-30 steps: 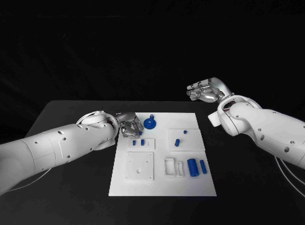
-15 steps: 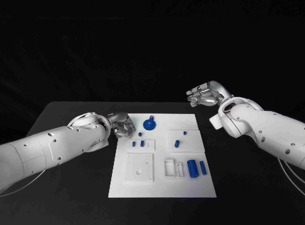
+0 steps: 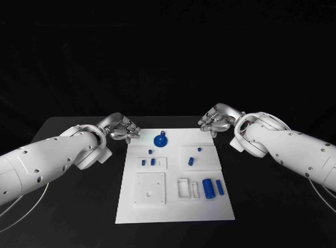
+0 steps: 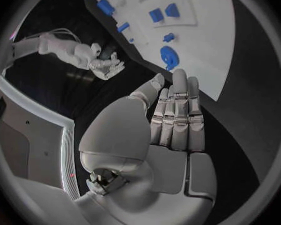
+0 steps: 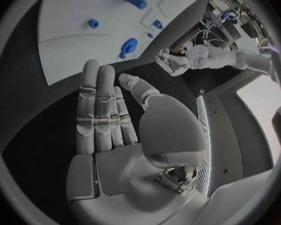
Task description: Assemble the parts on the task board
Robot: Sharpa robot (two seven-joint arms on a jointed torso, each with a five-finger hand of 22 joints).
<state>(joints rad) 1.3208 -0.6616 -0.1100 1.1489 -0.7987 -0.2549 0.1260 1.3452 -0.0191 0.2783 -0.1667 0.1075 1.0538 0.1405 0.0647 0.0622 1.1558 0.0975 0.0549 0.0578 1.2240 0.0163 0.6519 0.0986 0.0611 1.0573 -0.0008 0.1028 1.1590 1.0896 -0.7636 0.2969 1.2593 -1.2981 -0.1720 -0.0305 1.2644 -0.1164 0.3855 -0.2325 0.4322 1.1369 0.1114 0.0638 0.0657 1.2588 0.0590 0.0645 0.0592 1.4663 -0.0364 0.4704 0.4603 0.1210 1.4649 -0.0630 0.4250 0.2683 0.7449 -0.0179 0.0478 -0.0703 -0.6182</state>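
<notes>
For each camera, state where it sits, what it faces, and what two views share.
Head view: on the head, looking down at the task board; both arms enter.
Left wrist view: behind the left hand, facing the task board.
Right wrist view: behind the right hand, facing the task board.
Shared: the round blue part.

The task board (image 3: 176,206) lay at table centre. The left hand (image 3: 121,127) hovered off its 11 o'clock corner, the right hand (image 3: 213,120) off its 1 o'clock corner; both held nothing.
</notes>
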